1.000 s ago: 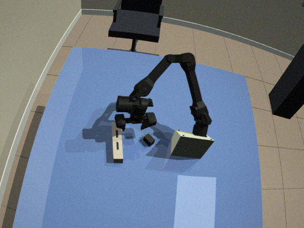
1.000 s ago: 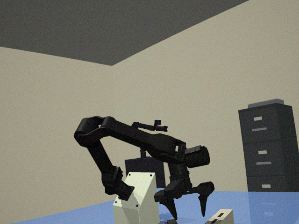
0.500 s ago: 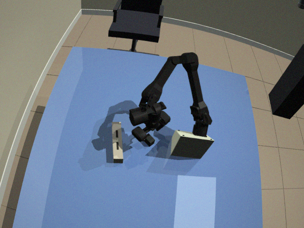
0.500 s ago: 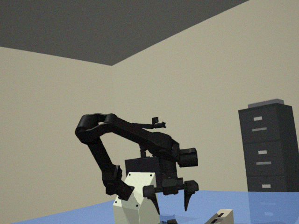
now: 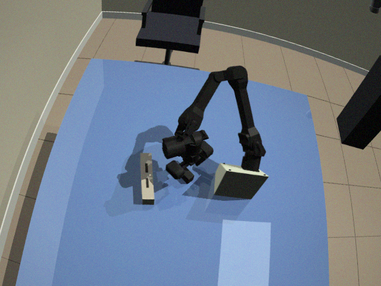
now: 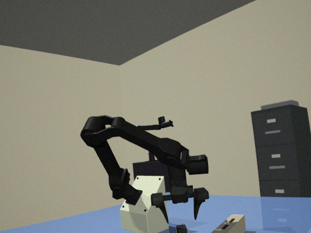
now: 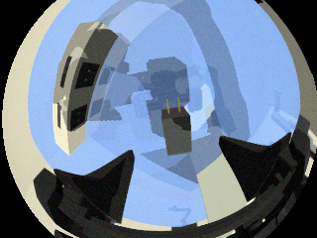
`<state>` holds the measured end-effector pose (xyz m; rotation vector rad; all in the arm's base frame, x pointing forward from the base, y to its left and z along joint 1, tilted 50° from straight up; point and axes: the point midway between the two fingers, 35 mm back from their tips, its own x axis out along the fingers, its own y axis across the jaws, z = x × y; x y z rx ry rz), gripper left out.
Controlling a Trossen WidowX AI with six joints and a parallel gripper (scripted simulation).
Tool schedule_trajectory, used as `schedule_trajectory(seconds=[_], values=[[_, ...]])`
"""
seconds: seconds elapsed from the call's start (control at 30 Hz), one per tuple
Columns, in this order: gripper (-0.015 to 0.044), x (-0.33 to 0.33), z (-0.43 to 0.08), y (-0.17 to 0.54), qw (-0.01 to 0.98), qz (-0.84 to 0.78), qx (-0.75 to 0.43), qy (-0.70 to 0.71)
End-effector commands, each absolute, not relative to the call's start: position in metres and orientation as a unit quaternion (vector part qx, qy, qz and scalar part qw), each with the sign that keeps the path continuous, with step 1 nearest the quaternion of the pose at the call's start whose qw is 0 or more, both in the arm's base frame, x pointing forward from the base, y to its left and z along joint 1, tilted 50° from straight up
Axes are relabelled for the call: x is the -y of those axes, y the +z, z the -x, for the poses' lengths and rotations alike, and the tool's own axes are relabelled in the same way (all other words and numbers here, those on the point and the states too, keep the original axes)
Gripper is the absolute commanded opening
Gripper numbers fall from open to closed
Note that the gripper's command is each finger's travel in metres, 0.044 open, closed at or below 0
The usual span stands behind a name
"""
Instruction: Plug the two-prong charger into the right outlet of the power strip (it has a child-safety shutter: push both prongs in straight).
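The beige power strip lies flat on the blue table, with its two dark outlets facing sideways. The small dark two-prong charger lies on the table to the right of the strip. In the wrist view its brass prongs point away from the camera. My gripper is open wide and empty. It hangs just above the charger, with one finger on each side of it and neither touching it.
The arm's beige base box stands on the table just right of the charger. An office chair stands beyond the far table edge. A dark filing cabinet stands off to the side.
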<state>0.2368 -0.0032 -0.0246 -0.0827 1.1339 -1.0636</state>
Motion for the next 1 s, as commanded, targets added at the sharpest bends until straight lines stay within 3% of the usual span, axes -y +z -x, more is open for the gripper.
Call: schedule_trajectory(seconds=[0.0, 0.97], values=[[0.044, 0.009, -0.234, -0.029, 0.709, 0.042, -0.514, -0.482], [0.044, 0.044, -0.237, -0.057, 0.708, 0.043, -0.513, -0.483]])
